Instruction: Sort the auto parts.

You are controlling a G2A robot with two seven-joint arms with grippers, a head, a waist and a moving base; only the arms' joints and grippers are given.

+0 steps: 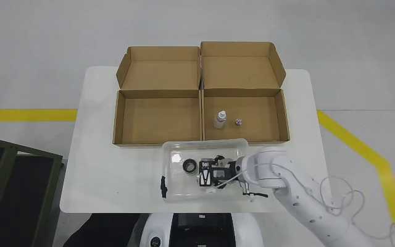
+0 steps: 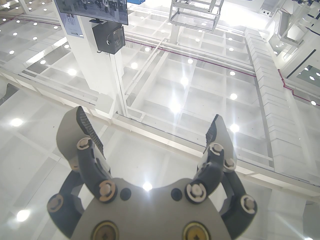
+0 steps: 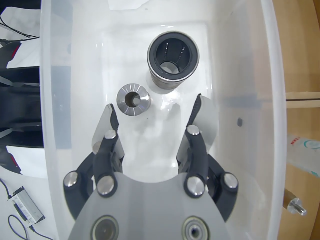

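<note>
A clear plastic bin (image 1: 203,145) sits at the table's front edge. In it stand a black-lined cylindrical bearing (image 3: 173,59) and a small silver cone-shaped collet (image 3: 133,99). My right gripper (image 3: 154,102) is open above the bin. The collet lies close beside one fingertip and the bearing a little beyond the tips. From above, the right gripper (image 1: 213,173) is over the bin's middle, next to the bearing (image 1: 189,165). My left gripper (image 2: 148,114) is open, holds nothing and points up at the ceiling.
Two open cardboard boxes stand side by side behind the bin. The right box (image 1: 274,133) holds a white bottle (image 1: 220,118) and a small metal part (image 1: 239,121); the left box (image 1: 118,117) adjoins it. A small black piece (image 1: 163,184) lies at the bin's left end.
</note>
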